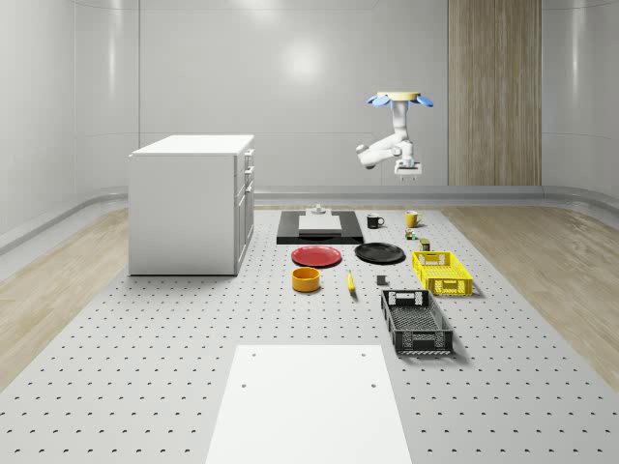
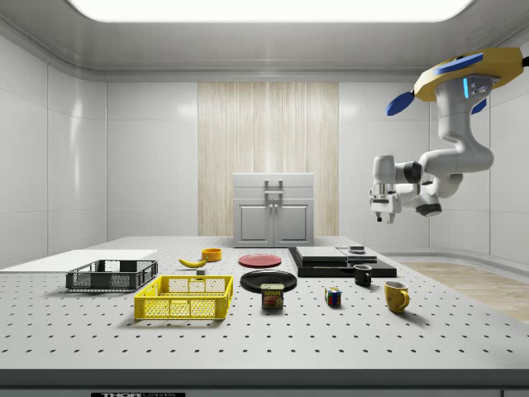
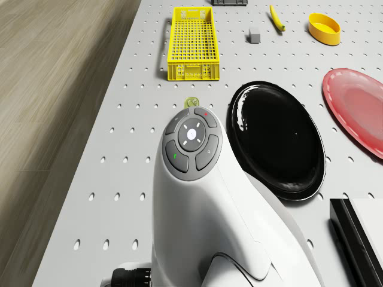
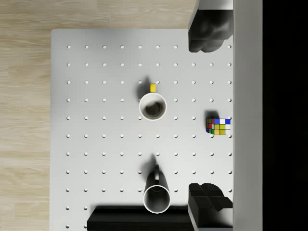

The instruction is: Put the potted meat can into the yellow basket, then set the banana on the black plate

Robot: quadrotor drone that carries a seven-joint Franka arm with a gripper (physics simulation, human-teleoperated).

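Nothing is done: the can [image 2: 272,296] stands at the basket's [image 2: 183,298] 3 o'clock in the side view, and the banana [image 2: 193,262] lies off the plate [image 2: 268,280]. The drone [image 2: 463,76] hovers above the worktop's [image 1: 145,367] mug end, end effector [image 2: 384,217] empty, fingers [image 4: 206,31] apart.

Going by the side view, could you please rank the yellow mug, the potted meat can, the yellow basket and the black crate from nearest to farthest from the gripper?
1. Yellow mug, almost under the gripper, which hangs high above the table below the hovering drone.
2. Potted meat can, further toward the side view's left.
3. Yellow basket, beyond the can.
4. Black crate, farthest left.
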